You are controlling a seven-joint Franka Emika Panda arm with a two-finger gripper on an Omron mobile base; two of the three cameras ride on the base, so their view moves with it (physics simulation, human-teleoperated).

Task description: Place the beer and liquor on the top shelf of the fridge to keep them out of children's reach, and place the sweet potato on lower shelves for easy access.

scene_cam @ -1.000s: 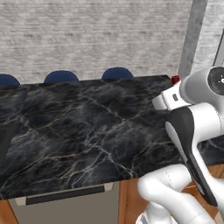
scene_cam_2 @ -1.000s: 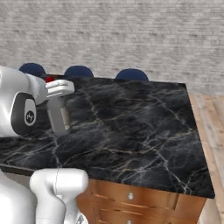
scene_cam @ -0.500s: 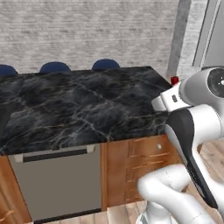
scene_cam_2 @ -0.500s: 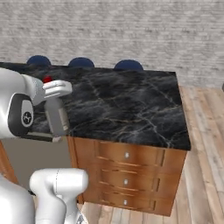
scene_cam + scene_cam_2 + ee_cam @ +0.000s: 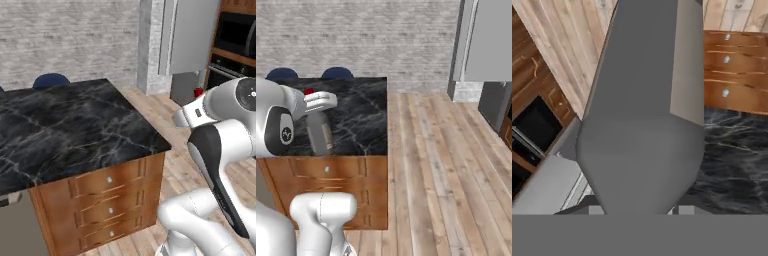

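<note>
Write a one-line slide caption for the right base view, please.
The arm carries the liquor, red cap up, in its fingers beside the black marble counter, with wood floor ahead.

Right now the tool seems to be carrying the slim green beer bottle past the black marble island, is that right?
Not quite: it carries the liquor, a greyish broad-bodied bottle with a red cap, not the green beer. The right base view shows it in the tool beside the black marble island.

no readable text, a pale label on the held bottle, no signs anywhere
</note>
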